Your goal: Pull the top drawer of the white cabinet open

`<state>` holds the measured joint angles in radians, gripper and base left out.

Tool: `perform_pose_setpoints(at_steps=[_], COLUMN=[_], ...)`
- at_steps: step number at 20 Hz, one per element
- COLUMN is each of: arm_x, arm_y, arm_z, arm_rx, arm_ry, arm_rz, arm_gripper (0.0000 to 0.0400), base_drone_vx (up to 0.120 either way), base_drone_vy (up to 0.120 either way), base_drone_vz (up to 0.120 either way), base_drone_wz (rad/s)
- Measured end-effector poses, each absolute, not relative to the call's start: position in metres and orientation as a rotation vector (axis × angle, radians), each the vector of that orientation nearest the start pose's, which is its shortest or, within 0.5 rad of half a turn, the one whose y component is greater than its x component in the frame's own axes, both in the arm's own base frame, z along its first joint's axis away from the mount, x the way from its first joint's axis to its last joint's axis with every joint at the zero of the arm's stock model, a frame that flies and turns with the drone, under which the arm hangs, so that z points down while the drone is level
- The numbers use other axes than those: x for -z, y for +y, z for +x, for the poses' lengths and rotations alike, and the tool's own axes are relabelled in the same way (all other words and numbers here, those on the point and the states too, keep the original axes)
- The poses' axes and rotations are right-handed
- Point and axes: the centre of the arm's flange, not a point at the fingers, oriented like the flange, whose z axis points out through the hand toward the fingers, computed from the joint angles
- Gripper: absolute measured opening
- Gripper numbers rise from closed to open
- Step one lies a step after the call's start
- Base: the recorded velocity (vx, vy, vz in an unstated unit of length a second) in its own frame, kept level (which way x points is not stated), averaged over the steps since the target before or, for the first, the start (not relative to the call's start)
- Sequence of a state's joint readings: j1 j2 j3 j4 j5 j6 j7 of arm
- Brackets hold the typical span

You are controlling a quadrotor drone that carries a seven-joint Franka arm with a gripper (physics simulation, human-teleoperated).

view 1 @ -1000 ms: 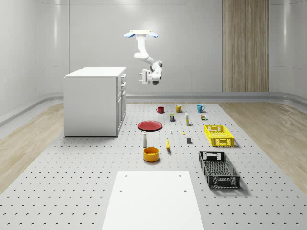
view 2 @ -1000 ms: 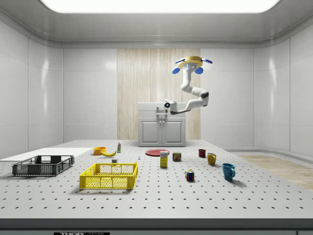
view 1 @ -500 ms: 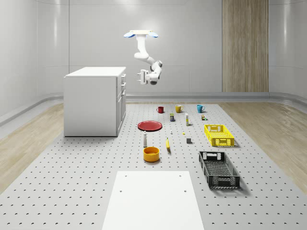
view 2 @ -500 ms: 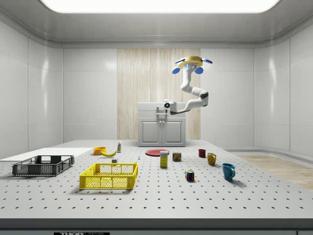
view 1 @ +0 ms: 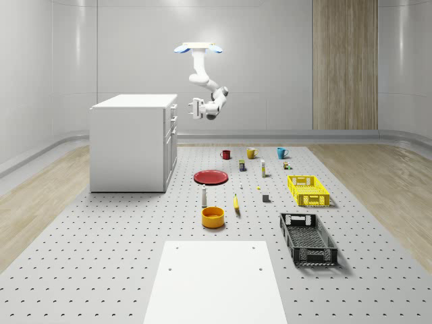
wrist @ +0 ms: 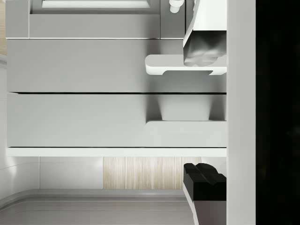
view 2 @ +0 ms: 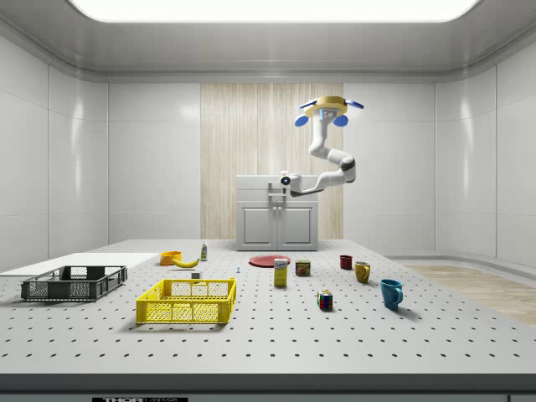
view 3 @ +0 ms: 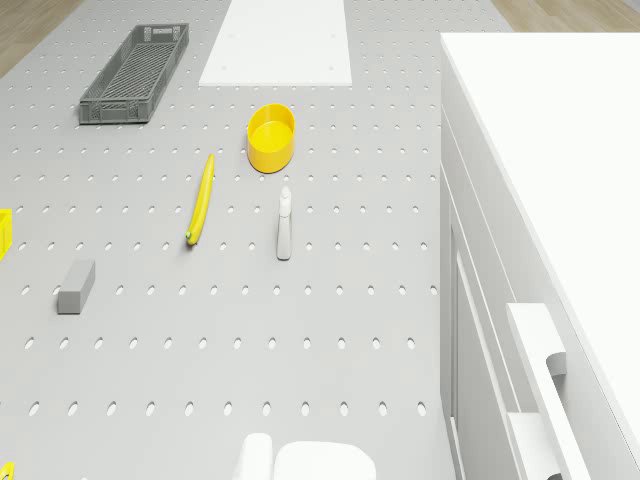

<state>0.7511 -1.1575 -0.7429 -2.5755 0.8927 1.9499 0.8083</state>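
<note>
Closing on the white cabinet point(view 1: 130, 142), the gripper point(view 1: 192, 109) is now nearing its front from the whole-scene view's right, fingers point(wrist: 205, 182) spread. The drone point(view 1: 198, 48) is hovering beside the cabinet. The top drawer point(wrist: 117, 119) is sitting shut; grasping its handle point(wrist: 185, 123) and pulling remain.

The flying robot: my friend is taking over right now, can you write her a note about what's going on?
End effector: fingers open, holding nothing, level with the top drawer of the white cabinet, just off its front and facing it.
Drone: hovers above the floor in front of the cabinet, higher than the cabinet top.
Done: the approach to the drawer front.
Left: the drawer is still shut. Close the fingers on its handle, then pull it open.
</note>
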Motion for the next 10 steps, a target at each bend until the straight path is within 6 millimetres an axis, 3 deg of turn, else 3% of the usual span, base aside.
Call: perform_pose_setpoints(at_steps=[10], arm_x=[-0.591], arm_y=[0.008], arm_z=[0.306], arm_rx=[-0.613], arm_ry=[0.612], arm_rz=[-1.483], arm_gripper=[0.0305], base_drone_vx=[0.0], base_drone_vy=[0.0], base_drone_vz=[0.0], base_drone_wz=[0.0])
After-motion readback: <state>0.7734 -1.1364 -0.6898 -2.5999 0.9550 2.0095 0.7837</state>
